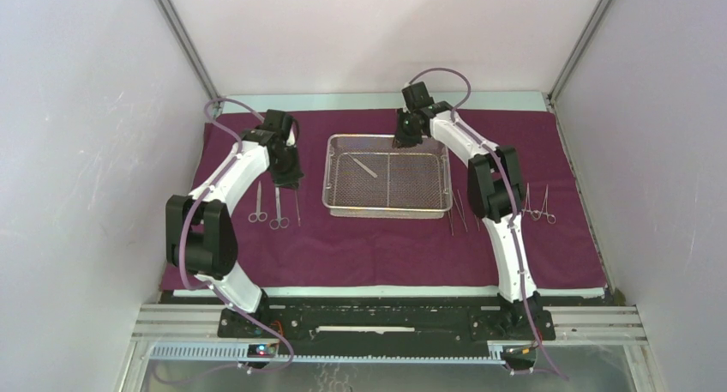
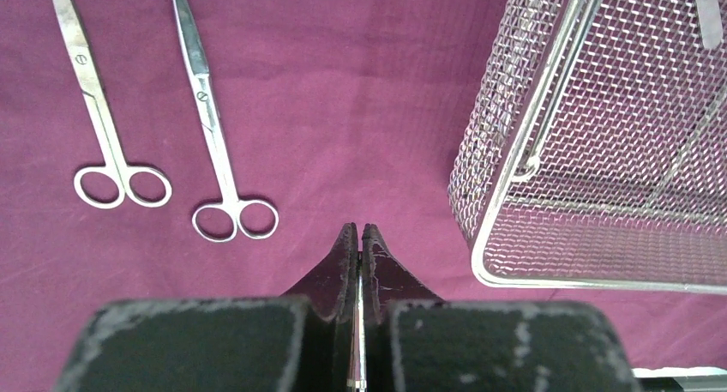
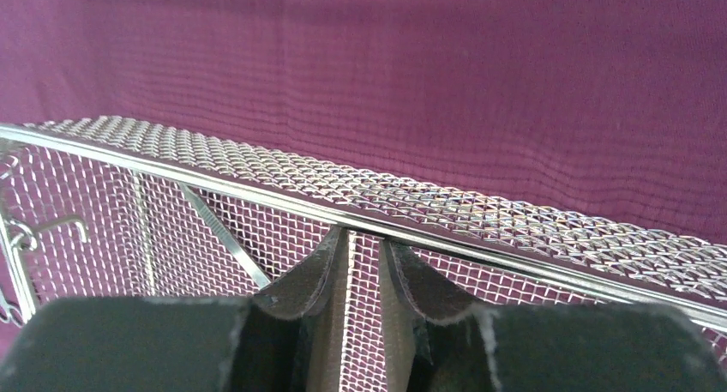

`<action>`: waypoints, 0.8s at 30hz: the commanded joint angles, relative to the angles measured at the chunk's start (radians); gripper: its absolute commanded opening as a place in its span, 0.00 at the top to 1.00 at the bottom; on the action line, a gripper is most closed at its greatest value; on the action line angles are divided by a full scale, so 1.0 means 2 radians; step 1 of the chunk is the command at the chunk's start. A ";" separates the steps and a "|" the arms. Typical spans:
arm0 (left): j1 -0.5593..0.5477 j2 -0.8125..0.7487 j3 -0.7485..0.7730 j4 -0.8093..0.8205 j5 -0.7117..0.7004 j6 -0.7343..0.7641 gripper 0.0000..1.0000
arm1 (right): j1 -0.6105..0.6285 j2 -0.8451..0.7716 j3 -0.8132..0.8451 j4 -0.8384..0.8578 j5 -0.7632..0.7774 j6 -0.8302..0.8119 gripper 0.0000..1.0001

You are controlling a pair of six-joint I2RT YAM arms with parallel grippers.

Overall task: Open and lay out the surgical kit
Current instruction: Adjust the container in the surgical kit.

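My left jaws are pinching shut on a thin steel strip (image 2: 359,323) – two scissors (image 2: 214,143) lying ahead-left on the cloth wrap (image 2: 343,92), the mesh tray (image 2: 600,284) ahead-right. My right jaws are gaping narrowly, empty – tips at the tray's rim.

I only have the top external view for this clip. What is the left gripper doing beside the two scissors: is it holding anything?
Observer: Yes. In the left wrist view the left gripper is shut, with a thin steel strip pinched in it.
Reviewer: And the right gripper at the tray?
Observer: The right wrist view shows the right gripper slightly open, with mesh visible through the gap.
Reviewer: Where does it sit?
Observer: Right up against the wire-mesh tray rim rail. I cannot tell if it touches.
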 commanded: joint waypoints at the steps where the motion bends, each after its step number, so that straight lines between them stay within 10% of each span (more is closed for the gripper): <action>1: -0.003 -0.005 0.022 0.006 0.019 0.012 1.00 | -0.012 0.035 0.067 -0.009 -0.022 0.005 0.73; 24: -0.045 0.012 -0.100 0.102 0.075 -0.062 1.00 | -0.032 0.107 0.194 0.074 -0.152 0.109 0.68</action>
